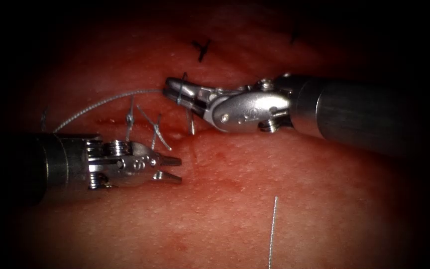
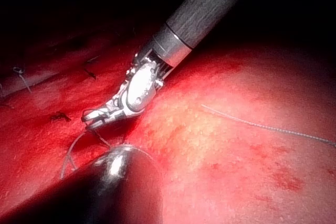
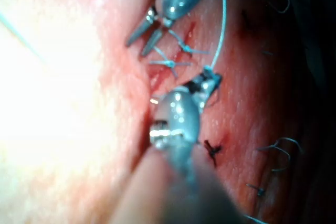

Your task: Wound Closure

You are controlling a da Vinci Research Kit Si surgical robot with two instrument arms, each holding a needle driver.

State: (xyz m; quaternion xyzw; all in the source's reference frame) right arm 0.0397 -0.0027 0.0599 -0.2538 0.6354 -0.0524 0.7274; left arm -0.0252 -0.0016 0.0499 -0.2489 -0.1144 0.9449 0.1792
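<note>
Tissue (image 1: 255, 199) seen with cut (image 1: 175, 130) closed by knotted stitches (image 1: 130, 118). Right hand (image 1: 172, 89) pressed together on thread (image 1: 100, 103), held above cut. Left hand (image 1: 172, 168) spread, nothing held, left of cut. Needle (image 1: 272, 231) held in right hand, over cut

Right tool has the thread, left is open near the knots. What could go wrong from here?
1. The right tool grips the thread close over the cut; a hard pull could tear the tissue.
2. The left tool sits open beside the cut thread ends and might snag them.
</note>
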